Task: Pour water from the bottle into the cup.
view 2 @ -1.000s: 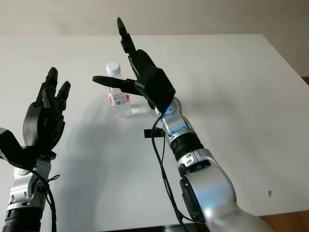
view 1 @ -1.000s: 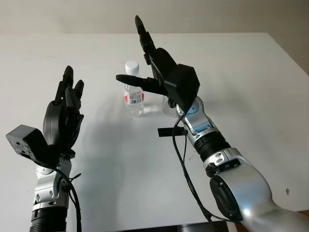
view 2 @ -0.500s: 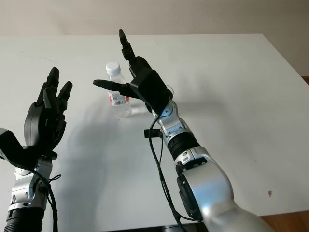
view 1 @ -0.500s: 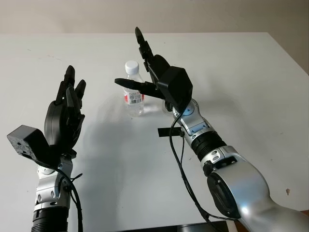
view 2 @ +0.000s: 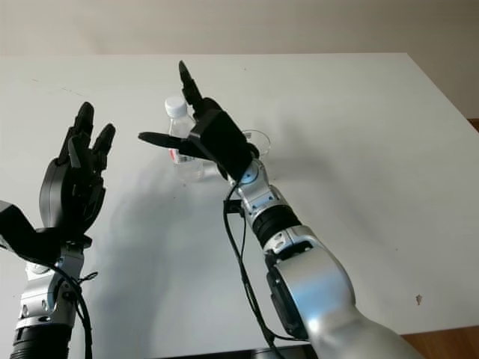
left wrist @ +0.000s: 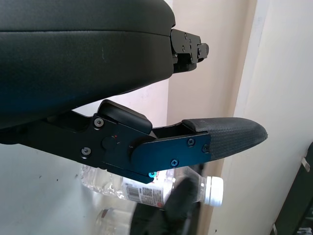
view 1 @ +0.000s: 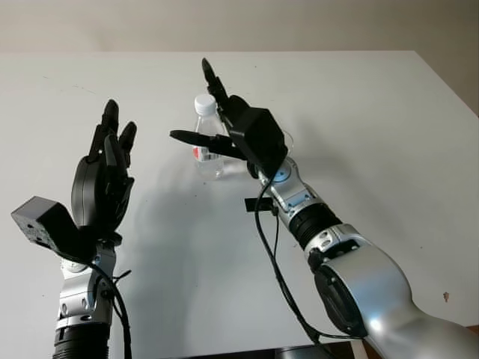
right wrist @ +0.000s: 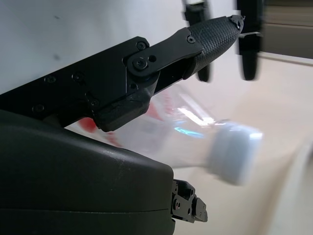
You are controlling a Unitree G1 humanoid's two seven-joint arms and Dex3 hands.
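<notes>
White table point(view 1: 389, 134). On it: clear bottle point(view 1: 208, 146) w/ white cap + red label, upright, mid-table; clear cup point(view 2: 257, 143) just beside it, on the right. Both partly hidden by arm.

Both eye views look forward and down at the table point(view 1: 389, 112), a little apart. Wrist views sit v. close to each hand; both face the bottle point(left wrist: 146, 188).
</notes>
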